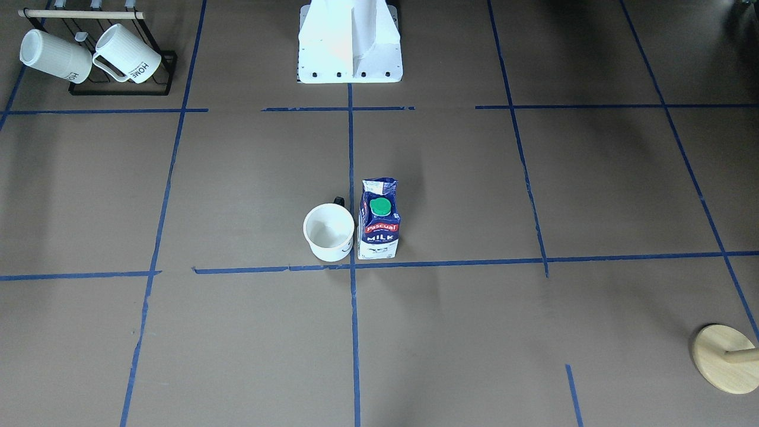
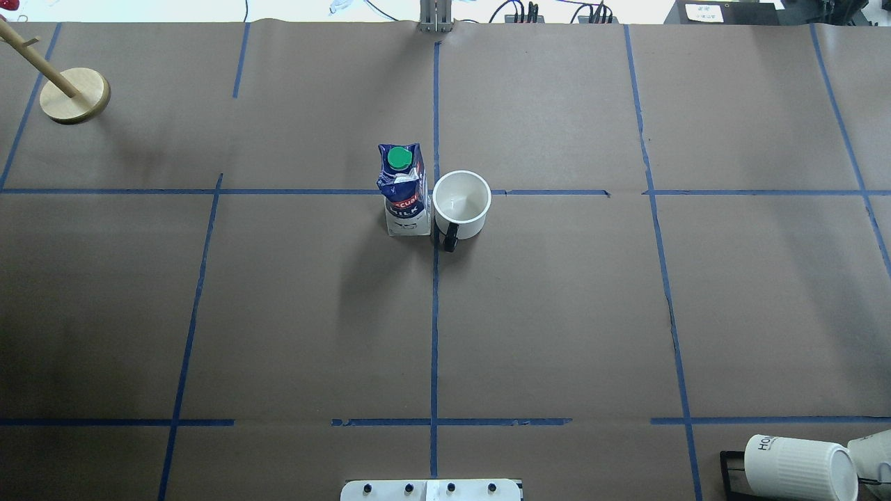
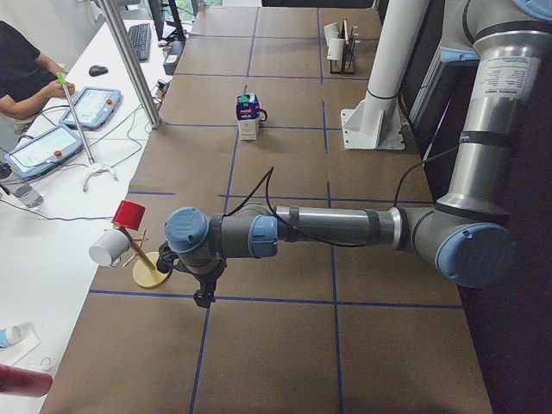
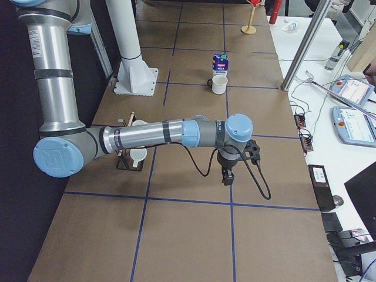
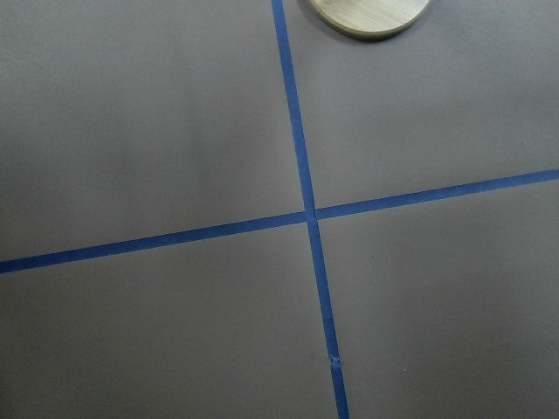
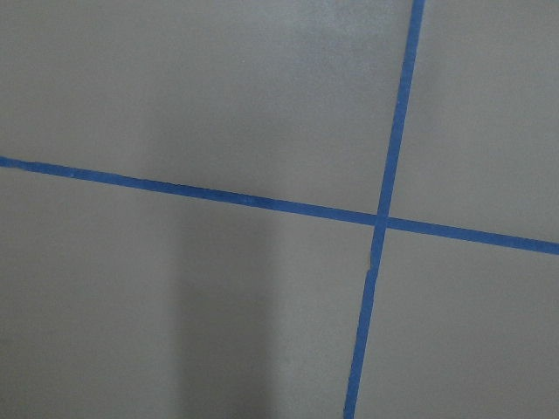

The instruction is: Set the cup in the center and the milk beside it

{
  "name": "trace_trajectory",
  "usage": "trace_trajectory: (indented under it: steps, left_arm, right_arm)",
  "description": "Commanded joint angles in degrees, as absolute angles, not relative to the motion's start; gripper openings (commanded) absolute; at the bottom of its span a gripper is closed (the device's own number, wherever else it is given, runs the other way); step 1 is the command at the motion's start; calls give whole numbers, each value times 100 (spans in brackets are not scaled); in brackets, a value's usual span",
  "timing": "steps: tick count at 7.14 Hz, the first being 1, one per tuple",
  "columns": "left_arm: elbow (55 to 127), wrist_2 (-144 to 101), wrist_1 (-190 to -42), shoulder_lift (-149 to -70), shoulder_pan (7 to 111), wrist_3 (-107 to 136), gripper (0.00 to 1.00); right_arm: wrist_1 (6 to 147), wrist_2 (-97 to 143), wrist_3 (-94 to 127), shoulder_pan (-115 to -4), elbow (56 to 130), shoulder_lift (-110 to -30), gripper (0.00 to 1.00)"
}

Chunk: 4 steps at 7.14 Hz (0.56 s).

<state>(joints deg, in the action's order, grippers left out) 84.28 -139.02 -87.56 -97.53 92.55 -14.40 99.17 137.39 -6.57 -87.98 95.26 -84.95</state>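
The cup stands upright mid desk, far from every edge; milk upright just beside it. Left end effector and right end effector: apart

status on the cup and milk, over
Left gripper and right gripper out wide, both open. Cup upright at centre, milk upright beside it. Mug rack and wooden stand far off in corners.
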Motion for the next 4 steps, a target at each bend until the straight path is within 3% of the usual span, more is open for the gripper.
trace_trajectory:
  steps: [1, 4]
  left_arm:
    - [8350, -13747, -9271, -9712, 9246, -1433, 100]
    - [8350, -13520, -9176, -9580, 9246, -1415, 100]
  right_arm:
    - [9914, 13781, -650, -8798, 9597, -8499, 100]
    - [9905, 13755, -650, -8771, 9589, -8490, 100]
